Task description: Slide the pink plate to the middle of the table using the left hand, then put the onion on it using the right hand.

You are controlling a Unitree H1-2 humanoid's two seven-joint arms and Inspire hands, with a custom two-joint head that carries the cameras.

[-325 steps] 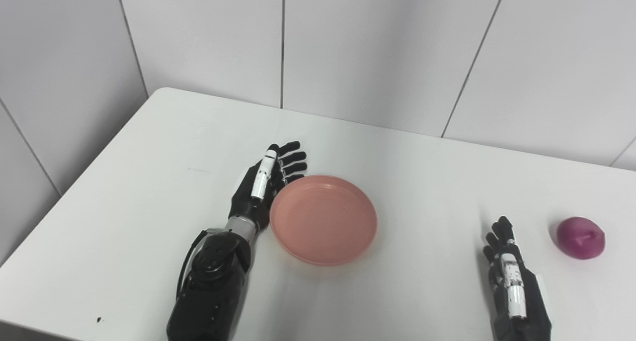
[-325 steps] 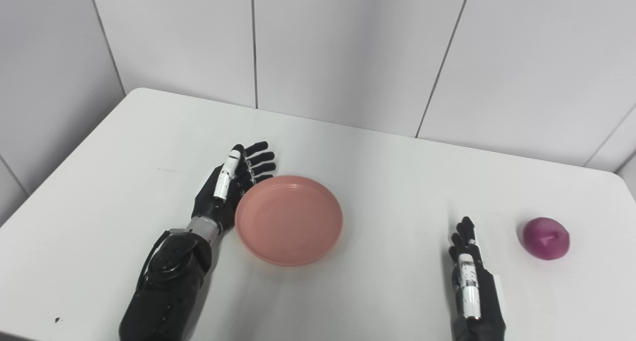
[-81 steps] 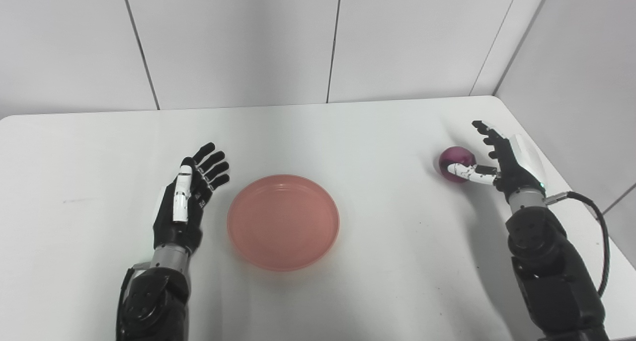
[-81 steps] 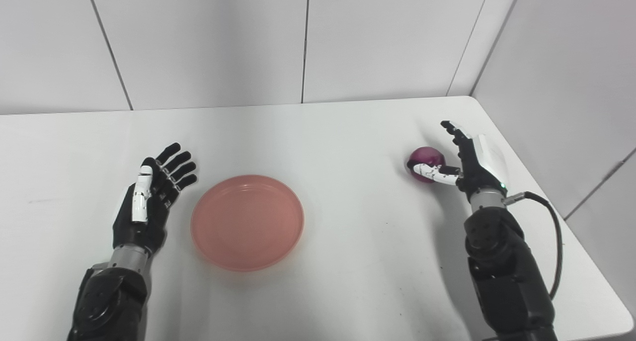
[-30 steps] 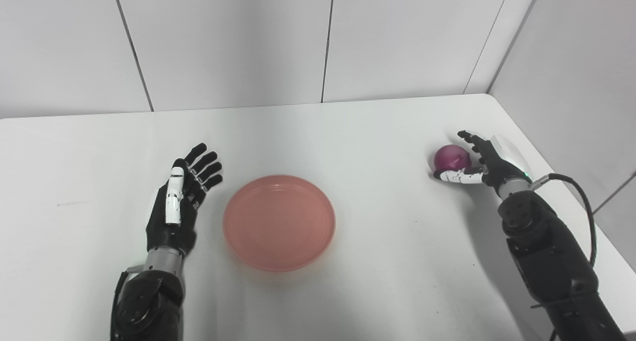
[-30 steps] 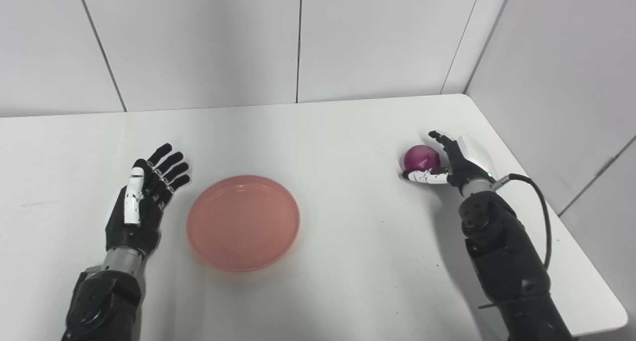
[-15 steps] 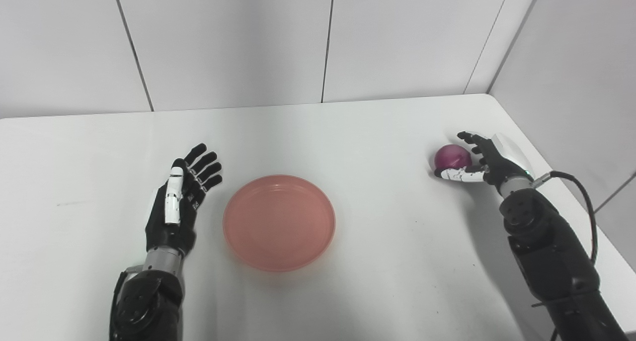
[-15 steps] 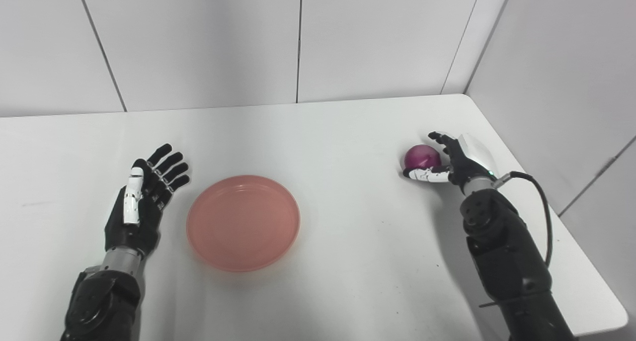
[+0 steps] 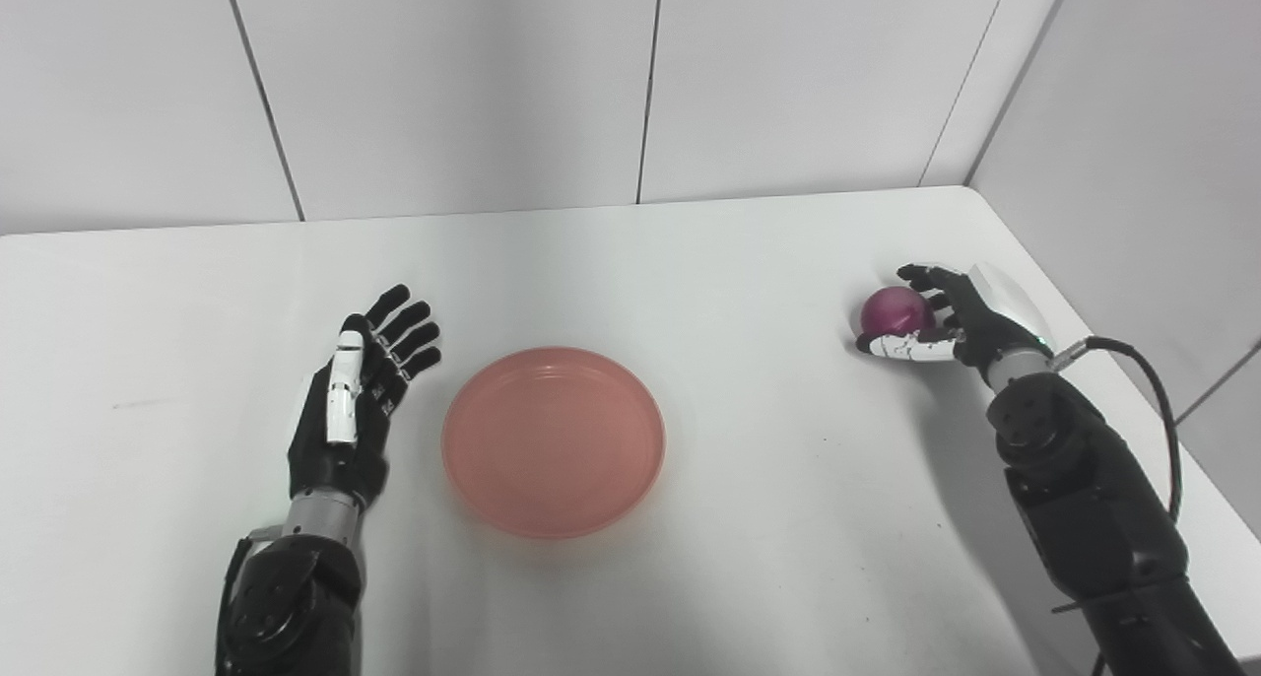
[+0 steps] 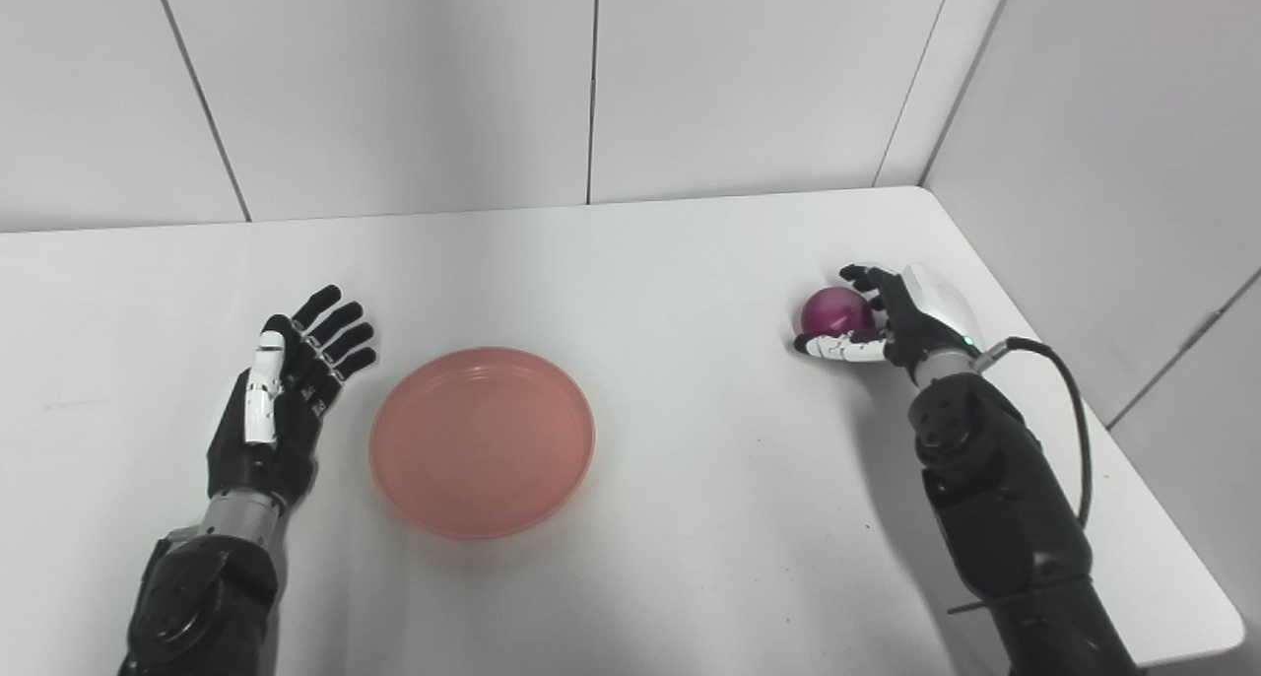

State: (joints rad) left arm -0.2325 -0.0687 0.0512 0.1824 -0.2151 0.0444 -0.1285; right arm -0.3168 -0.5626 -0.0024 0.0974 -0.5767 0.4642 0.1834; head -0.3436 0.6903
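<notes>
The pink plate (image 9: pixel 554 440) sits upright on the white worktop (image 9: pixel 690 577), nearer the front edge than the back wall, and serves as the reference landmark. Its dish is bare.

Left of the pink plate, just beside its rim but not touching it, the left hand (image 9: pixel 355 410) lies with its fingers (image 9: pixel 409 326) spread wide and pointing away from the robot, toward the wall. It holds nothing. Its black forearm enters from the bottom edge, left of the plate.

Right of the pink plate, well apart from it and a little farther back, the onion (image 10: pixel 834 311) rests near the right edge of the worktop. The onion is purple and round. The right hand (image 10: pixel 901 321) cups it from the right side: the white-tipped thumb lies below the onion on the near side, and the dark fingers curl over its top. Whether the grasp is fully closed cannot be told, nor whether the onion is lifted.

Behind the pink plate, grey wall panels (image 9: pixel 443 75) rise from the far edge of the worktop.
</notes>
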